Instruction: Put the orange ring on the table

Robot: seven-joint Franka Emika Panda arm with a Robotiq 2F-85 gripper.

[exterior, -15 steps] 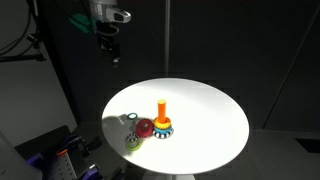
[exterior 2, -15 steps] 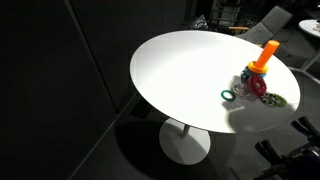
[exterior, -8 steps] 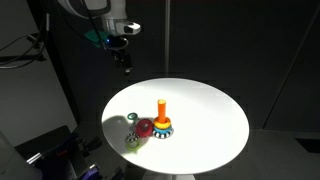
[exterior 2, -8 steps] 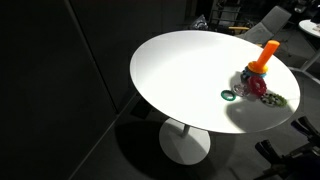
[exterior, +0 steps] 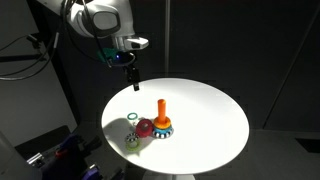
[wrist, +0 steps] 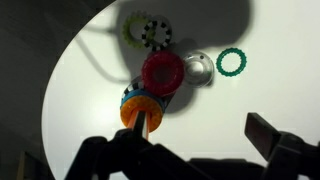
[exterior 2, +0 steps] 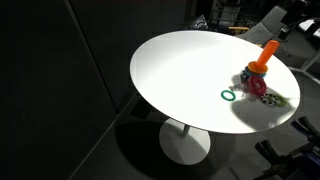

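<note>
Hovering gripper (exterior: 132, 80): up in the air near the edge of the table (exterior: 210, 110), jaws spread wide, nothing in them
orange ring (wrist: 133, 112): sitting on the orange peg (exterior: 162, 106), on top of a blue ring (wrist: 128, 97), so not on the tabletop
red ring (wrist: 162, 72): tilted up, leaning against that stack
green ring (wrist: 232, 62): flat on the table, off on its own

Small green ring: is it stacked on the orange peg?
No, in an exterior view the green ring lies flat on the table, clear of the orange peg.
</note>
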